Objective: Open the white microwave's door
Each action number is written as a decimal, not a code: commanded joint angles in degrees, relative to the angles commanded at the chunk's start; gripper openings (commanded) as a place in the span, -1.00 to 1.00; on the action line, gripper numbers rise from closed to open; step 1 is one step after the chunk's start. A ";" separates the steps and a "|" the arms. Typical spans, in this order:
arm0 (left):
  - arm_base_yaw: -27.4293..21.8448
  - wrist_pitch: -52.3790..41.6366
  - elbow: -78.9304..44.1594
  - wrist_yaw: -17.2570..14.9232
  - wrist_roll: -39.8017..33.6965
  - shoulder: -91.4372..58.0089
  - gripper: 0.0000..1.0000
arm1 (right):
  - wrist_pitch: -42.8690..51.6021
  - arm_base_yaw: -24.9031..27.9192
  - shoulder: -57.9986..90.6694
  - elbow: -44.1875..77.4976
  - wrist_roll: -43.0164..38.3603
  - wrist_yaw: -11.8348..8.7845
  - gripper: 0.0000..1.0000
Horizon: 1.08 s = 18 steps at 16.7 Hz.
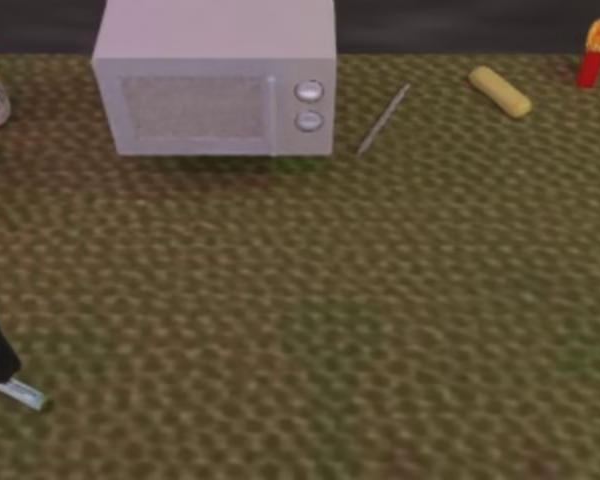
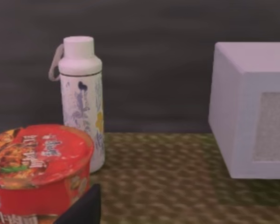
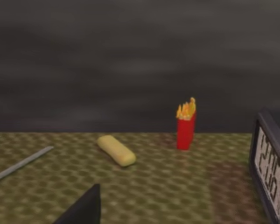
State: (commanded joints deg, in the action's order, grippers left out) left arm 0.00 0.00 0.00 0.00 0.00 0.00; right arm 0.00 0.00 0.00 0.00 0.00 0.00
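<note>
A: Start with the biggest thing. Where is it?

B: The worktop (image 1: pixel 310 320), a woven olive-brown mat, fills the top view. Its far edge meets a dark wall along twelve o'clock. The whole middle and six o'clock side lie open.

A: And the white microwave (image 1: pixel 215 75)?

B: At about eleven o'clock, backed against that far edge. The door (image 1: pixel 195 108) lies flush and closed, its speckled mesh window facing six o'clock; two silver knobs (image 1: pixel 309 105) sit on the panel beside it.

A: What crowds it?

B: A white bottle (image 2: pixel 80 100) stands at ten o'clock, well apart from the microwave's side. A red noodle cup (image 2: pixel 39 172) stands near the bottle. A thin grey pen (image 1: pixel 383 118) lies just beside the knob side. A yellow bar (image 1: pixel 499 91) and a red box of fries (image 1: pixel 598 50) sit toward one o'clock. The right wrist view shows a dark digital clock (image 3: pixel 270 172).

A: The arms?

B: The left hand (image 1: pixel 20 393) sits low at eight o'clock, at the worktop's left edge, far from the door. I cannot tell how far it is open. The right hand shows only a dark tip; its spread is unclear too.
</note>
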 joint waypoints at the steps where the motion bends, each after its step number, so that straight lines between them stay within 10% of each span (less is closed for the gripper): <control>1: 0.00 0.00 0.00 0.00 0.00 0.00 1.00 | 0.00 0.00 0.00 0.00 0.00 0.00 1.00; 9: -5.06 -10.59 -15.79 2.63 -4.08 -16.50 1.00 | 0.00 0.00 0.00 0.00 0.00 0.00 1.00; 18: -18.31 -34.60 -69.20 9.05 -16.69 -68.84 1.00 | 0.00 0.00 0.00 0.00 0.00 0.00 1.00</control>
State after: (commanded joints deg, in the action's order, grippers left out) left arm -18.31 -34.60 -69.20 9.05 -16.69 -68.84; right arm 0.00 0.00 0.00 0.00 0.00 0.00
